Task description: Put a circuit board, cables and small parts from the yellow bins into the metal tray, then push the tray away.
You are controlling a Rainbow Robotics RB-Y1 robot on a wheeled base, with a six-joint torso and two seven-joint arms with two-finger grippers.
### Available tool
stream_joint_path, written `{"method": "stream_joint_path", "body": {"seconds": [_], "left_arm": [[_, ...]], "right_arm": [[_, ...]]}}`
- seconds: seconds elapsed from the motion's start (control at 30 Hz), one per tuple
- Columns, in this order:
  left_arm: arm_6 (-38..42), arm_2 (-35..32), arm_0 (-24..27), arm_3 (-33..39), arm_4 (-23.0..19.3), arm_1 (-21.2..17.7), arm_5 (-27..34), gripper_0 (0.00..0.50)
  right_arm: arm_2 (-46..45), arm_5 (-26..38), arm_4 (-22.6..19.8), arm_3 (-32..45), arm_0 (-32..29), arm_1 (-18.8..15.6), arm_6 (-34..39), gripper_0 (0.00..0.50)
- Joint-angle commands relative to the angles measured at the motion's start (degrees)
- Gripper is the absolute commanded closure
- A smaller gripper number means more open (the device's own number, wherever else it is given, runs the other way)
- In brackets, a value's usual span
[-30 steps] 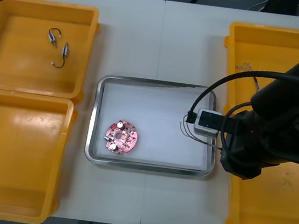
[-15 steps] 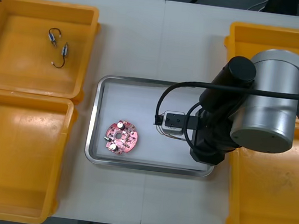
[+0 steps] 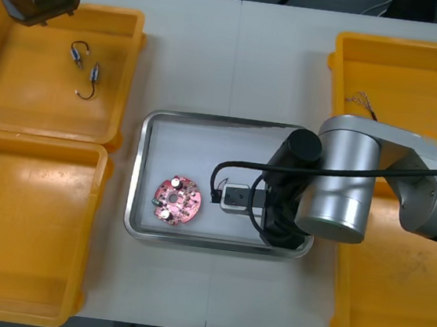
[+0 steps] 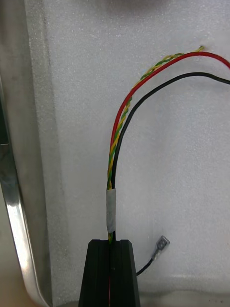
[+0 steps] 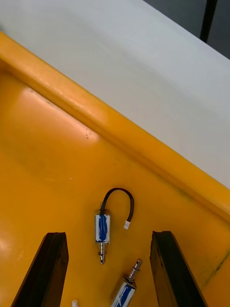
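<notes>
Light worktop [image 3: 238, 63], metal tray [image 3: 143, 171] at centre, yellow bins [image 3: 63, 5] either side. Come down within the last second from above the tray's right edge to low over the tray's white inside: right gripper [image 4: 112, 242], fingers clenched on the end of a cable bundle [image 4: 117, 139]. Bundle now over the tray, so probably only lowering and letting go left for this item.

Long axis straight out ahead of the fingertips, taped collar [image 4: 111, 208] just beyond them, then bending off to one side. Red, black and twisted yellow-green strands pointing away from the fingers, fanned apart at their far ends. Thin black lead ending in a metal terminal [image 4: 162, 245] just beside the fingers, apparently resting on the white inside. Tray rim close alongside the fingers on the opposite side. Circuit board [image 3: 177, 201] already in the tray, near, out beyond the fingers.

Also newly arrived, over the far left bin: left gripper [image 5: 108, 234], fingers spread wide, nothing held, small metal parts [image 5: 102, 229] on the bin floor between them. Likely the next pick. More cables [image 3: 362, 103] left in the far right bin.
</notes>
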State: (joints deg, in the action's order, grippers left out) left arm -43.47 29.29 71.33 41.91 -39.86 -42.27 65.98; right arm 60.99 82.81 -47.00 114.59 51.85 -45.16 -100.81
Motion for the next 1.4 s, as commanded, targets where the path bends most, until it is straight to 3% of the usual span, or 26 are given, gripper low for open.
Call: {"method": "stream_joint_path", "body": {"seconds": [0.03, 0.27, 0.3, 0.43, 0.5, 0.6, 0.97, 1.27, 1.4], "left_arm": [[-1.3, 0.2, 3.3, -1.1, 0.7, 0.9, -1.2, 0.000], [-2.0, 0.2, 3.3, -4.9, 0.5, 2.2, -4.5, 0.000], [-2.1, 0.2, 3.2, -5.5, 0.3, 2.5, -5.1, 0.000], [-2.7, 0.2, 3.2, -8.2, -0.4, 3.2, -7.0, 0.000], [-2.9, 0.5, 2.9, -8.5, -0.8, 3.8, -7.7, 0.000], [-2.8, 2.3, 2.0, -8.5, -1.3, 4.6, -9.1, 0.000], [-2.7, 6.2, 0.5, -9.1, -3.1, 5.1, -11.5, 0.000], [-3.4, 6.2, 0.3, -13.1, -4.7, 5.4, -13.6, 0.000], [-3.8, 6.2, -0.3, -14.1, -7.0, 5.5, -14.7, 0.000]], "right_arm": [[2.1, -0.8, 1.9, -1.0, 1.8, 3.1, -1.1, 0.500], [3.1, -2.0, 1.8, -1.6, 1.8, 3.5, -1.1, 0.500], [3.1, -2.0, 1.7, -1.6, 1.8, 3.5, -1.3, 0.474], [3.1, -2.1, 2.1, -1.3, 1.8, 3.5, -1.4, 0.268], [3.0, -2.1, 2.5, -1.3, 1.8, 3.5, -1.1, 0.116], [2.8, -2.0, 2.6, -1.3, 1.8, 3.2, -0.6, 0.000], [-4.4, 4.3, -0.6, 3.3, 1.9, 2.3, 0.3, 0.000], [-16.5, 9.4, -11.9, 5.0, 1.8, -0.6, 1.8, 0.000], [-21.6, 12.5, -14.9, 5.0, 1.5, -1.9, 6.5, 0.000]]}}
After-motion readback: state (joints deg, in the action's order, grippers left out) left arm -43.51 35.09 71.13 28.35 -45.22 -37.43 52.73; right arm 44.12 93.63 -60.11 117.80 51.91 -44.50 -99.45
